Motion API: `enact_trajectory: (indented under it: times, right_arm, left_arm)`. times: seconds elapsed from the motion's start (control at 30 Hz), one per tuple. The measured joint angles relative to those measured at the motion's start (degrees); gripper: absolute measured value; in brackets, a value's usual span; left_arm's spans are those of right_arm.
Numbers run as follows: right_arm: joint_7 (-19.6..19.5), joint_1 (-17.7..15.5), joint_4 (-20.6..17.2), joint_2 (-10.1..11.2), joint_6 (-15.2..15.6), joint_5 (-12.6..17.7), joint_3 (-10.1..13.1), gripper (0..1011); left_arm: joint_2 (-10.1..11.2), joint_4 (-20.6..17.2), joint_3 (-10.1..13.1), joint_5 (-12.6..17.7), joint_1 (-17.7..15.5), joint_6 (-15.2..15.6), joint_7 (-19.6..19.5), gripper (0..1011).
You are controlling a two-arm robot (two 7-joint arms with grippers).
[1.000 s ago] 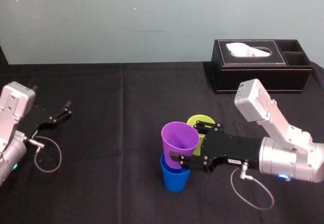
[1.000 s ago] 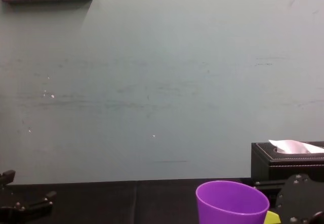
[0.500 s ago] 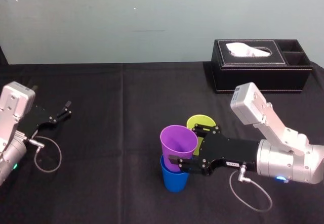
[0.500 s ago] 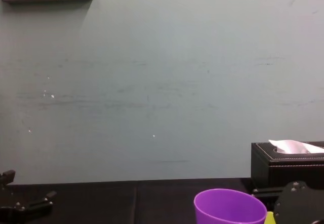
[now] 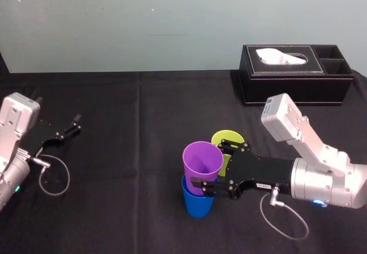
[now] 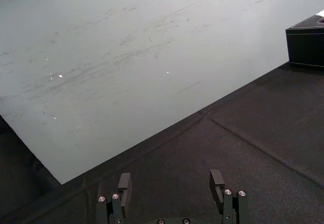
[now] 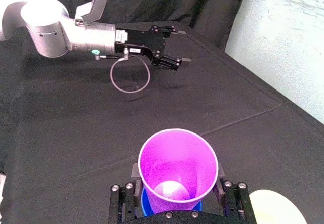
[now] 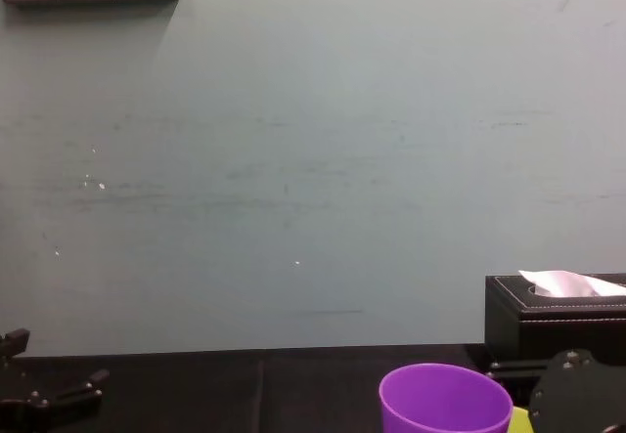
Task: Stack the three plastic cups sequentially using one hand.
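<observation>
Lower now than before, the purple cup (image 5: 202,159) nests in the blue cup (image 5: 198,203), right tool (image 5: 207,165) clamped on it, lime-yellow cup (image 5: 227,137) just beside. Left tool (image 5: 76,123) idles far left, fingers apart.

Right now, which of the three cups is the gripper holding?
The purple cup, gripped by the right gripper and sitting in the blue cup; the yellow cup stands alone behind. The left gripper rests open, far left.
</observation>
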Motion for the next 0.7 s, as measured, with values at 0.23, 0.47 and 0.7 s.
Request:
enact_trajectory:
  times: [0.23, 0.47, 0.7]
  right_arm:
    - [0.00, -0.03, -0.04, 0.03, 0.00, 0.02, 0.05, 979]
    - [0.00, -0.06, -0.08, 0.04, -0.02, 0.03, 0.06, 1002]
    - [0.00, -0.06, -0.08, 0.04, -0.04, 0.06, 0.06, 1003]
  left_arm:
    - [0.00, 0.00, 0.00, 0.00, 0.00, 0.00, 0.00, 1010]
    - [0.00, 0.00, 0.00, 0.00, 0.00, 0.00, 0.00, 1010]
    - [0.00, 0.00, 0.00, 0.00, 0.00, 0.00, 0.00, 1010]
